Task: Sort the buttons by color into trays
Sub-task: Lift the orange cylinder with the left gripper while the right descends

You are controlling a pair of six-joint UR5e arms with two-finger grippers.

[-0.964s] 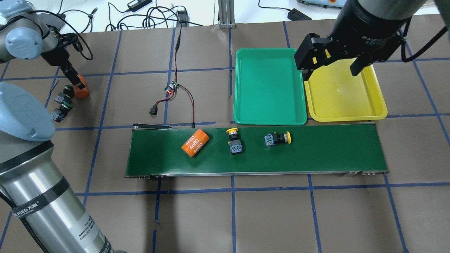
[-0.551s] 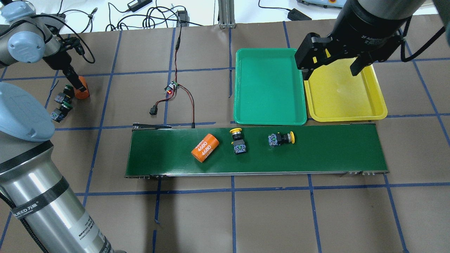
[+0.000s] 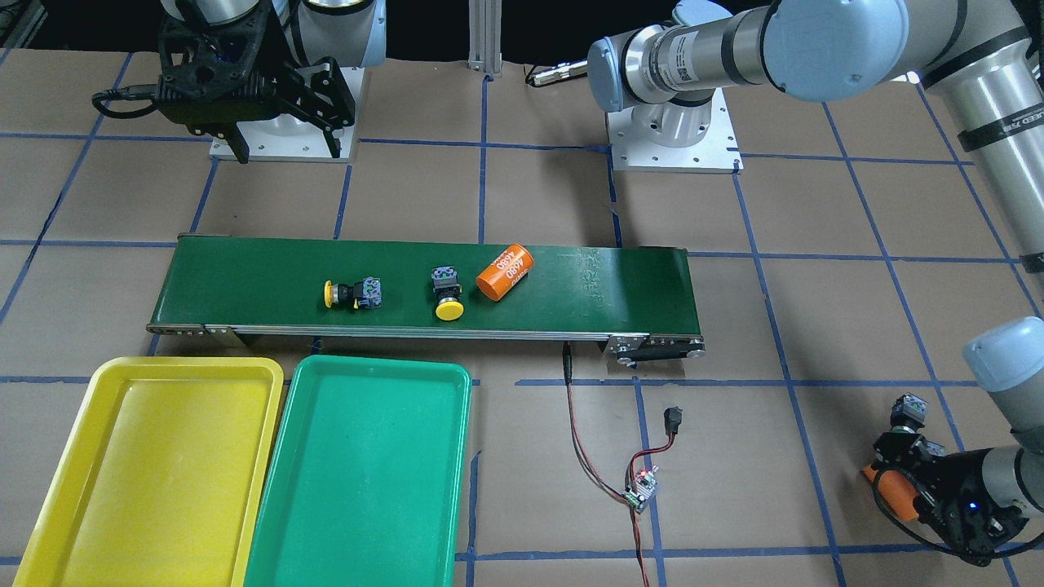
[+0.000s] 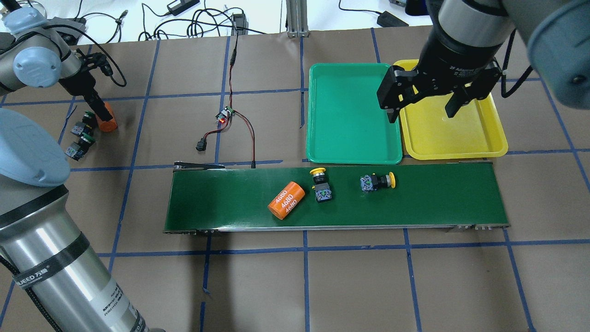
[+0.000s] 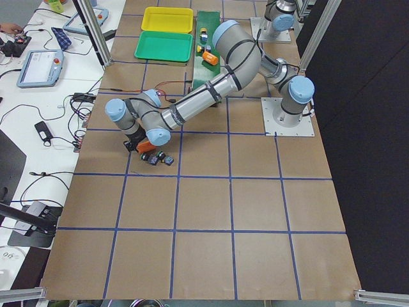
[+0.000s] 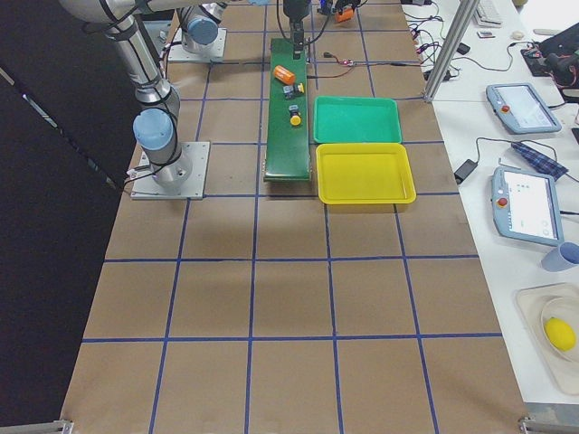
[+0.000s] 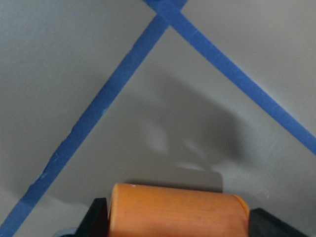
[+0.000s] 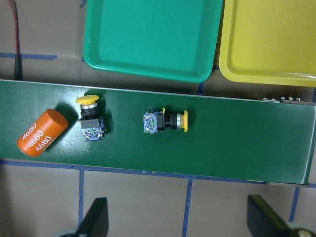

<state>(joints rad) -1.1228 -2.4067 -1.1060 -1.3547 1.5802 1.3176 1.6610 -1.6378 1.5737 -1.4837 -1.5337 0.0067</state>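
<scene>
Two yellow-capped buttons lie on the belt, one (image 4: 320, 184) (image 8: 90, 121) with its cap towards the trays, one (image 4: 377, 181) (image 8: 165, 122) on its side. Two green-capped buttons (image 4: 85, 124) (image 4: 78, 148) lie on the table at the far left. The green tray (image 4: 352, 113) and the yellow tray (image 4: 454, 133) stand empty behind the belt. My right gripper (image 4: 421, 107) (image 8: 180, 222) is open and empty, high over the belt. My left gripper (image 4: 105, 115) is open around an orange cylinder (image 7: 177, 210) beside the green buttons.
The dark-green conveyor belt (image 4: 438, 203) also carries an orange cylinder marked 4680 (image 4: 286, 206) left of the yellow buttons. A small circuit board with red and black wires (image 4: 225, 115) lies between the belt and the left arm.
The cylinder and both yellow buttons have travelled along the belt towards the trays' end. My right gripper has moved straight down over the belt. The left gripper has hardly moved.
</scene>
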